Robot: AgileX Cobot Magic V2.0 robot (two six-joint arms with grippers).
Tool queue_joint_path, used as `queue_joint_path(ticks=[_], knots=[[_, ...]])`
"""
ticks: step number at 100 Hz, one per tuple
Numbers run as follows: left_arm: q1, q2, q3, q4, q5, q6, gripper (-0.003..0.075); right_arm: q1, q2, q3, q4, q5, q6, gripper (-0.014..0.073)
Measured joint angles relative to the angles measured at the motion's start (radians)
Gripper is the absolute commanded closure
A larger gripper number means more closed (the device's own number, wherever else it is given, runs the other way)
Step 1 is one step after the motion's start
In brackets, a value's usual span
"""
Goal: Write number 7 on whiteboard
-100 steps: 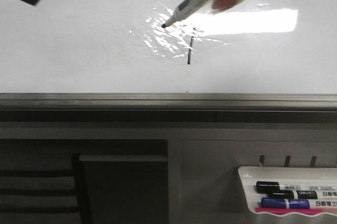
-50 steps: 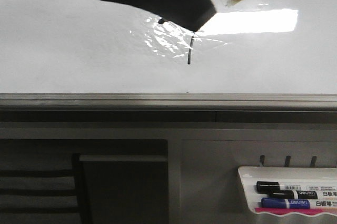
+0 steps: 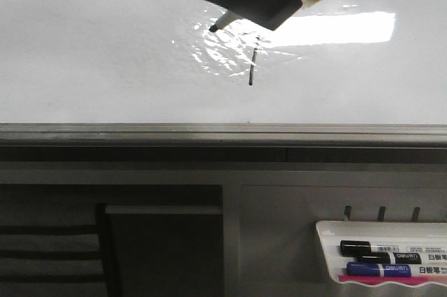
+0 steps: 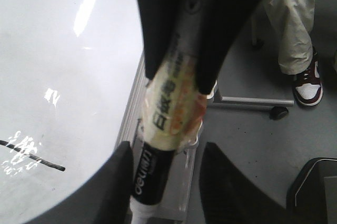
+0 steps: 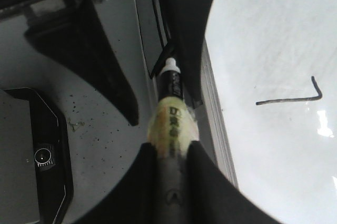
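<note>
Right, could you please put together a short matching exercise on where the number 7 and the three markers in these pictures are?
Things:
1. the number 7
2. taped marker
3. blue marker
4. black-capped marker

Places:
A. in the tray, lower in the front view
B. clamped in the right gripper
C. in the tray, upper in the front view
D. drawn on the whiteboard

Pairs: 1-D, 2-B, 3-A, 4-C
</note>
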Motion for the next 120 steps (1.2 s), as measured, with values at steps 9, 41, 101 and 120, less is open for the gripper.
queue_joint_path(ticks=[9, 41, 101, 120], knots=[[0.000, 0.000, 0.000, 0.000, -0.005, 0.000, 0.0614, 0.000, 0.000, 0.000, 0.000, 0.007, 0.000, 0.0647], [0.000, 0.000, 0.000, 0.019, -0.002, 0.033, 0.0741, 0.000, 0.000, 0.000, 0.002, 0.021, -0.004, 0.0639], [0.186, 0.000, 0.000, 0.084, 0.075, -0.262, 0.0741, -0.139, -0.083, 0.000, -0.086, 0.011, 0.170, 0.0249], [0.386, 0.000, 0.009, 0.158, 0.117, -0.471, 0.0741, -0.195, -0.103, -0.002, -0.088, 0.035, 0.186, 0.0249]])
